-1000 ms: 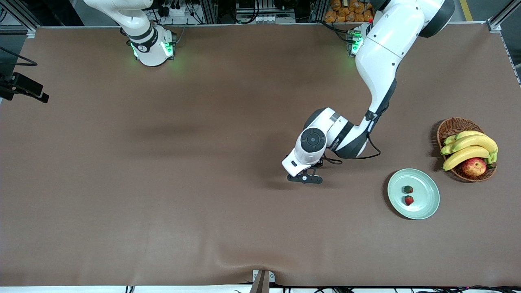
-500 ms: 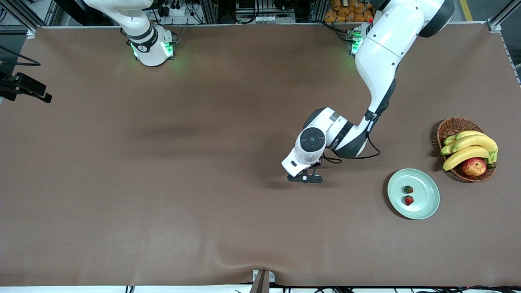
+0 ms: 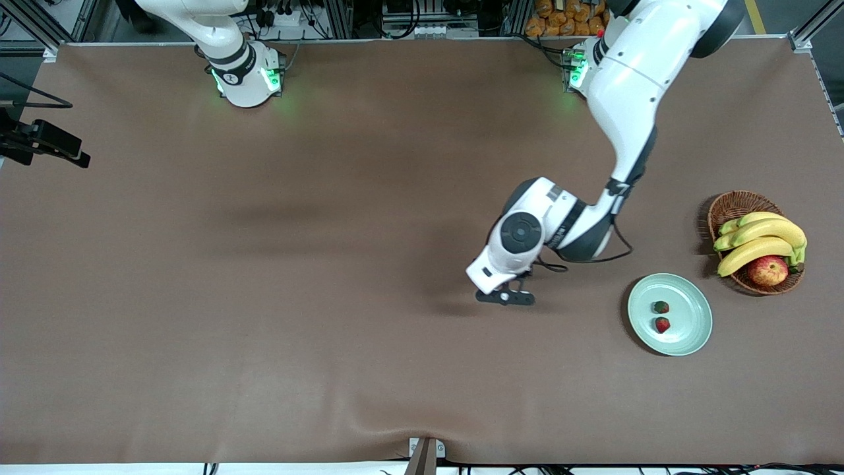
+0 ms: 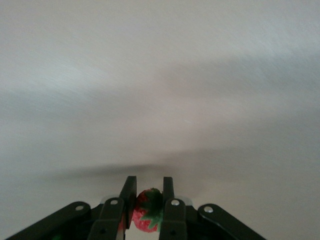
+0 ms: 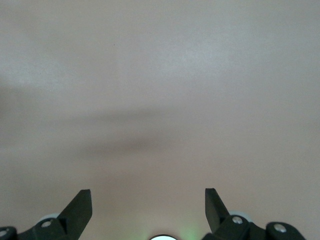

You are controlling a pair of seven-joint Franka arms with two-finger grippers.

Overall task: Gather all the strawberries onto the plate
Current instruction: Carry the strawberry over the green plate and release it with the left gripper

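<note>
Here, a red, green-capped strawberry (image 4: 148,217) — pinched in the left hand (image 4: 149,200).

Table (image 3: 264,343): brown cover, slight wrinkle at near edge | Frame (image 3: 808,33): metal rails at table corners | Light: green glow near top edge; soft shadows mid-table

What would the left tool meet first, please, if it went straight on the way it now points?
Probably only the bare brown table: the left tool, shut on a strawberry, shows nothing else ahead, though depth is unclear.
</note>
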